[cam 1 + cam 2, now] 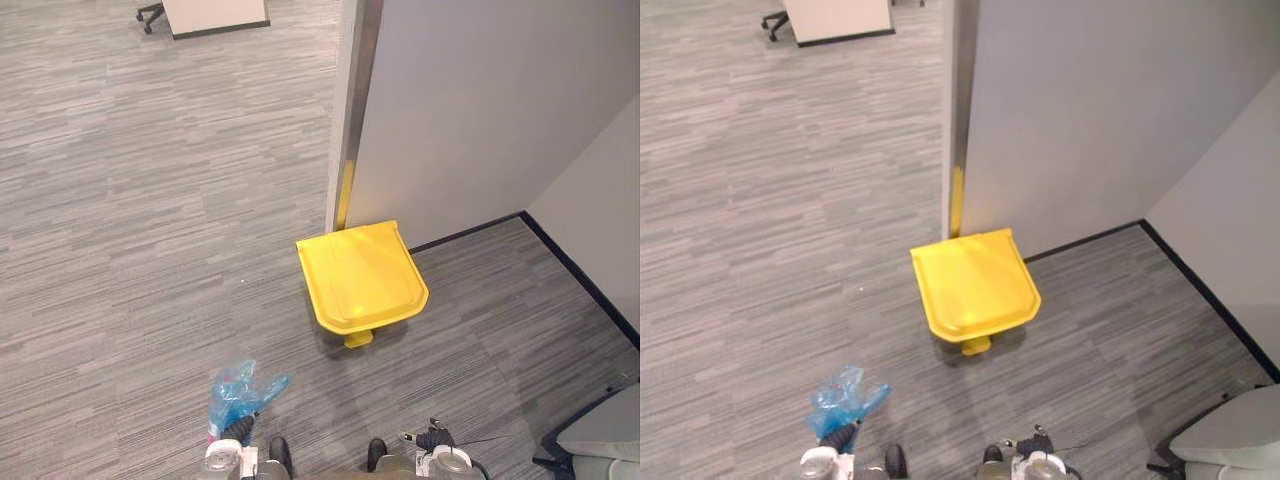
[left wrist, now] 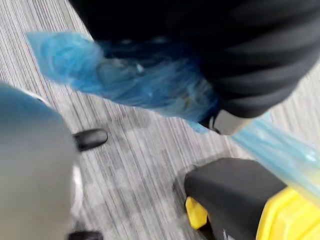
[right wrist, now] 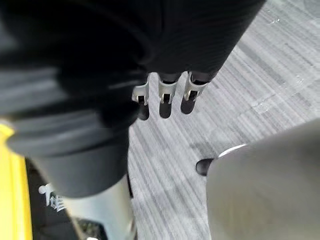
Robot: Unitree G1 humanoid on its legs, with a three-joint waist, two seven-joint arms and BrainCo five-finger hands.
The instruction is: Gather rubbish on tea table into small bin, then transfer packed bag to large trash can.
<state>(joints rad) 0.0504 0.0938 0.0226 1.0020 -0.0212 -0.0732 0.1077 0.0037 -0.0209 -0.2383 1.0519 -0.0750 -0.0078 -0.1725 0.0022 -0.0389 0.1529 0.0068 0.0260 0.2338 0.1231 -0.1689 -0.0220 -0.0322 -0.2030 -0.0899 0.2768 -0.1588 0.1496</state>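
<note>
Fingers [image 3: 167, 92] of right hand [image 3: 175, 50] straight; left wrist view: blue bag [image 2: 145, 85].

My left robot hand [image 2: 227, 121] clutches the crumpled blue bag [image 1: 238, 390] above the floor, near the closed yellow trash can [image 1: 362, 275].

Grey partition wall [image 1: 480, 110] on striped carpet [image 1: 150, 200]; white cabinet [image 1: 215, 15] (castor base [image 1: 150, 14] beside it)

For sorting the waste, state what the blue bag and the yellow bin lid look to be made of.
The crinkled translucent blue bag: thin plastic film, glossy, judging by its see-through, creased folds. The square yellow bin lid: probably rigid moulded plastic, smooth and slightly shiny, with a moulded ridge near its edge.
</note>
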